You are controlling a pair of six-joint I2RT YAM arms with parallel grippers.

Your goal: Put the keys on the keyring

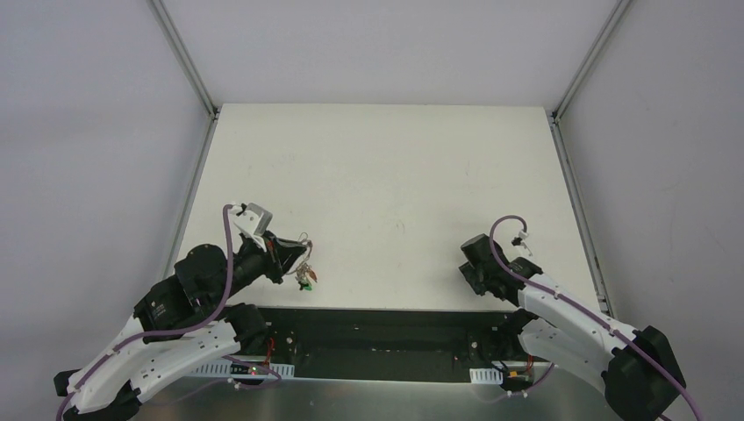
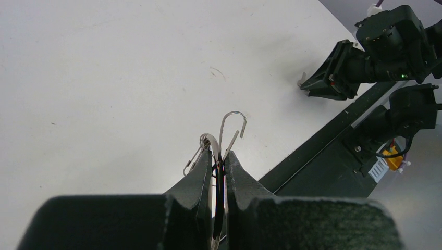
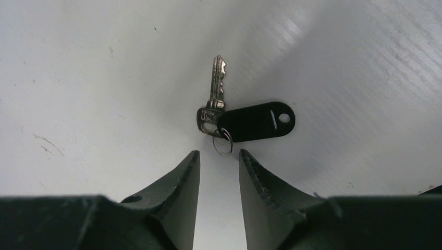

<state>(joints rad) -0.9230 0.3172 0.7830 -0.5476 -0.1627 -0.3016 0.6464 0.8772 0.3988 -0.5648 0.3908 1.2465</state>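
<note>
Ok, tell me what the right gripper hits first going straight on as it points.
Right gripper: likely the small ring on the black-tagged key, lying on the table just ahead; depth is unclear.

Bright, even overhead light whitens the desk in the top view, with only soft shadows. The right wrist view shows streaky glare toward 2 o'clock. In both wrist views the near jaws are blurred at 6 o'clock.
</note>
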